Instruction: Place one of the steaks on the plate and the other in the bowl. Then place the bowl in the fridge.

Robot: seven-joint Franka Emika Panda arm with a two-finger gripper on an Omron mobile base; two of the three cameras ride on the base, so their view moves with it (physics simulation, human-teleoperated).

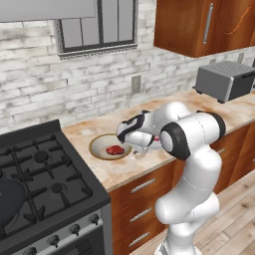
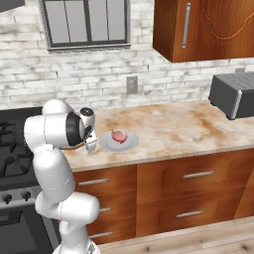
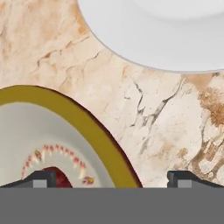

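Stove (image 1: 40,174): lower left of the left base frame, black grates, nothing I need from it now.
Bowl (image 1: 110,147): centre-left of the left base frame on the marble counter (image 2: 173,129), just right of the stove. In my hand view its olive rim (image 3: 94,131) arcs across the lower left.
Red steak (image 1: 115,150): lying inside the bowl; a sliver of it shows at the bottom edge of my hand view (image 3: 59,179).
My gripper (image 3: 112,178): low over the counter at the bowl's right edge. Fingers are spread wide with nothing between them: one tip (image 3: 41,178) sits over the bowl's inside, the other (image 3: 183,178) over bare marble, so I straddle the rim.
Plate (image 2: 119,141): left of centre in the right base frame, just beside the bowl; its white edge fills the top of my hand view (image 3: 153,35).
Pink steak (image 2: 119,135): resting on the plate.
Step in hand, as I judge it: both steaks look placed, so next is gripping the bowl for the fridge.
Doing it well: keep the rim centred between my fingers, come down square, pinch the wall firmly, lift level so the steak stays put, and clear the plate alongside.
Toaster (image 2: 233,99): far right, well apart.
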